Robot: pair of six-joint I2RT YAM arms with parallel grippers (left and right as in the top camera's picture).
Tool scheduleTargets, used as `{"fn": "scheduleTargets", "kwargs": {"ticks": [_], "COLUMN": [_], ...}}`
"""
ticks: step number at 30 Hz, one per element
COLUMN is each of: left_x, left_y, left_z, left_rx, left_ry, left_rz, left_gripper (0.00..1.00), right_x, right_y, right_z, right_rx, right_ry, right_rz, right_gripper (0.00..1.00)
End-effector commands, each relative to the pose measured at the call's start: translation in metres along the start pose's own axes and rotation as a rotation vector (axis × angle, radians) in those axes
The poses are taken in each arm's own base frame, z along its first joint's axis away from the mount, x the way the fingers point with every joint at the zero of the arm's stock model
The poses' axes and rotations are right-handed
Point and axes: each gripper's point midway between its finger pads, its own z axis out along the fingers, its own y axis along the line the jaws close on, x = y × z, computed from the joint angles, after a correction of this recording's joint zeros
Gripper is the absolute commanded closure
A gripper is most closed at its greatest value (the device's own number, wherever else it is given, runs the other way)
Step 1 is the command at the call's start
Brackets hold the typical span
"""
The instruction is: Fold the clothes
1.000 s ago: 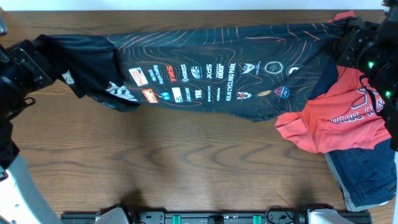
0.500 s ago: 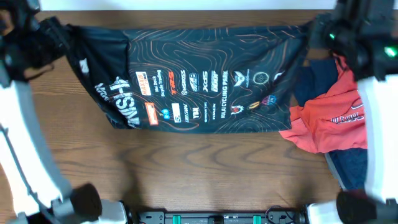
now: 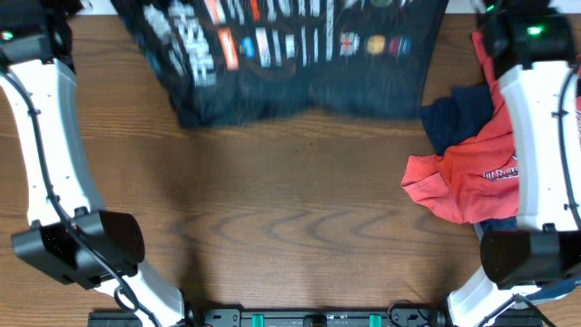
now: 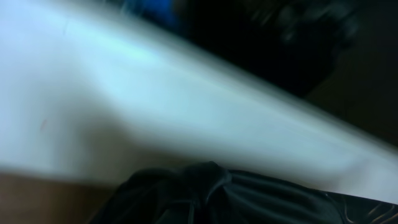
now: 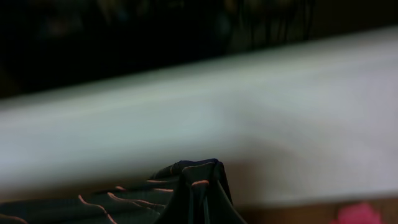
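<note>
The black jersey point(image 3: 300, 82) moves from the middle of the table point(image 3: 290, 236) up to its far edge. Its top now runs out of the overhead view and its print blurs. The left arm point(image 3: 50, 136) and right arm point(image 3: 531, 136) stretch out long toward that edge. The red tee point(image 3: 458, 182) is no longer overlapped by the jersey, and more of the navy garment point(image 3: 458, 113) shows.

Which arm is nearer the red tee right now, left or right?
Right. The right arm passes directly over the red tee in the overhead view. The left arm stands at the table's opposite side, past the black jersey.
</note>
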Motion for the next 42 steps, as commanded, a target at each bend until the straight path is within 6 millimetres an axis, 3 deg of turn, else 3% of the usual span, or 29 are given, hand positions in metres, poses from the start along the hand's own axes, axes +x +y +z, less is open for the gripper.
{"fn": "scheduleTargets", "kwargs": {"ticks": [1, 4, 6, 8, 11, 15, 17, 22, 28, 32, 36, 42], "left_x": [-0.081, -0.097, -0.086, -0.055, 0.017, 0.110, 0.146, 0.214, 0.287, 0.327, 0.351, 0.368], "left_y": [-0.057, -0.075, -0.075, -0.060, -0.030, -0.004, 0.008, 0.051, 0.071, 0.080, 0.094, 0.088], "left_z": [-0.054, -0.077, -0.083, -0.082, -0.088, -0.115, -0.131, -0.169, -0.198, -0.226, -0.256, -0.279], "left_rx": [0.060, 0.069, 0.064, 0.008, -0.101, -0.201, -0.244, -0.455, -0.520, -0.577, -0.741, -0.768], "left_ry": [-0.213, -0.238, -0.174, -0.049, 0.229, 0.603, 0.763, 1.062, 1.326, 1.473, 1.525, 1.492], "left_rz": [0.071, 0.103, 0.111, 0.067, 0.001, -0.098, -0.126, -0.195, -0.339, -0.400, -0.415, -0.415], "left_gripper": [0.94, 0.94, 0.94, 0.94, 0.94, 0.94, 0.94, 0.94, 0.94, 0.94, 0.94, 0.94], "right_x": [-0.081, -0.085, -0.067, -0.032, 0.030, 0.112, 0.148, 0.225, 0.304, 0.349, 0.379, 0.397], "right_y": [-0.039, -0.045, -0.049, -0.057, -0.072, -0.087, -0.093, -0.096, -0.099, -0.106, -0.111, -0.113], "right_z": [-0.044, -0.055, -0.057, -0.058, -0.063, -0.081, -0.091, -0.120, -0.169, -0.204, -0.232, -0.258], "right_rx": [0.134, 0.160, 0.179, 0.211, 0.265, 0.326, 0.347, 0.345, 0.344, 0.379, 0.403, 0.409], "right_ry": [-0.186, -0.152, -0.068, 0.075, 0.316, 0.645, 0.786, 1.081, 1.407, 1.583, 1.687, 1.731], "right_rz": [0.037, 0.003, -0.013, -0.022, -0.030, -0.042, -0.046, -0.031, 0.023, 0.034, 0.048, 0.056], "right_gripper": [0.99, 0.99, 0.99, 0.99, 0.99, 0.99, 0.99, 0.99, 0.99, 0.99, 0.99, 0.99]}}
